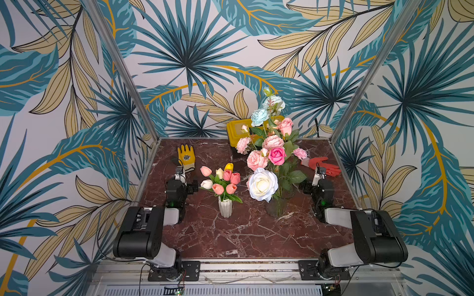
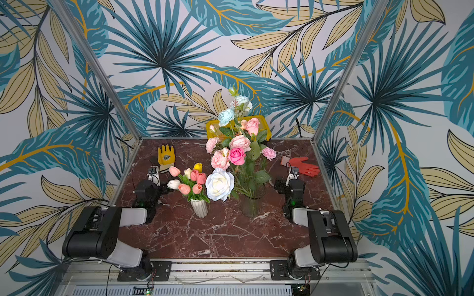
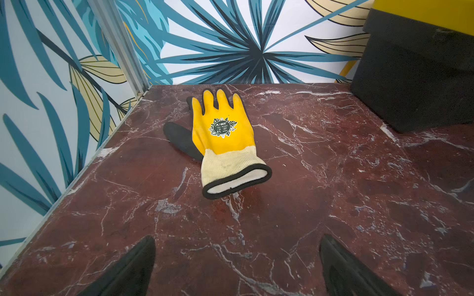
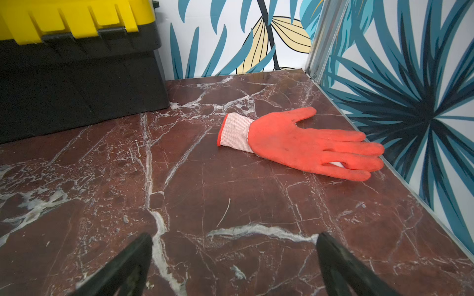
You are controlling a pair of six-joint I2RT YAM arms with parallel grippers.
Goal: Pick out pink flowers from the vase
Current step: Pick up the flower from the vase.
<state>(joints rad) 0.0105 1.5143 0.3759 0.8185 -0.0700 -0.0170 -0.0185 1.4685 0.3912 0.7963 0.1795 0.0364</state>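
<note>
Near the middle of the table, the pink flowers stand upright in a clear glass vase, mixed with a white rose and pale blue blooms. Just beside it, toward the left edge, a white ribbed vase holds coral-pink tulips. Both the left tool and the right tool have jaws spread wide, gripping nothing. They face a yellow glove and an orange glove near the far corners.
</note>
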